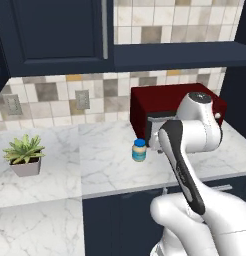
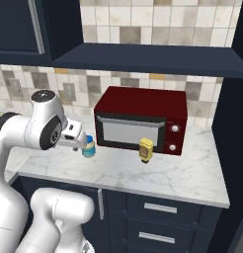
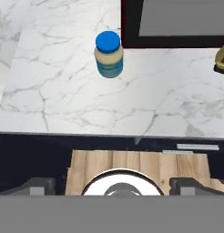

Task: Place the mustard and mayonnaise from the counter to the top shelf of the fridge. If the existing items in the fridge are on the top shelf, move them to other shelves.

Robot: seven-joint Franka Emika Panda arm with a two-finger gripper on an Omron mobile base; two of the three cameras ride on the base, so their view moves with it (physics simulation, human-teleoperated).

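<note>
on the counter, the white grey-veined marble worktop, the mayonnaise stands upright: a small pale cream jar with a blue lid and a bluish label. it sits just in front of the left end of the dark red microwave, near it but not touching as far as i can tell. from my hand camera i look down on the jar's blue lid, with bare marble all around it and the microwave's dark lower edge just beyond it.

the mustard, a squat yellow bottle with a darker label band, stands upright on the same counter, close in front of the microwave's door and well to the right of the mayonnaise. in the hand view its edge shows at the right border.

my gripper is spread wide, its two dark fingertips far apart at the bottom of the hand view, and nothing sits between them. it hangs above the counter's front edge, short of the jar, with the navy drawer fronts and wooden floor below it. in the right base view my wrist is just left of the mayonnaise.

a small potted succulent stands on the marble far to the left, well apart from both containers.
</note>
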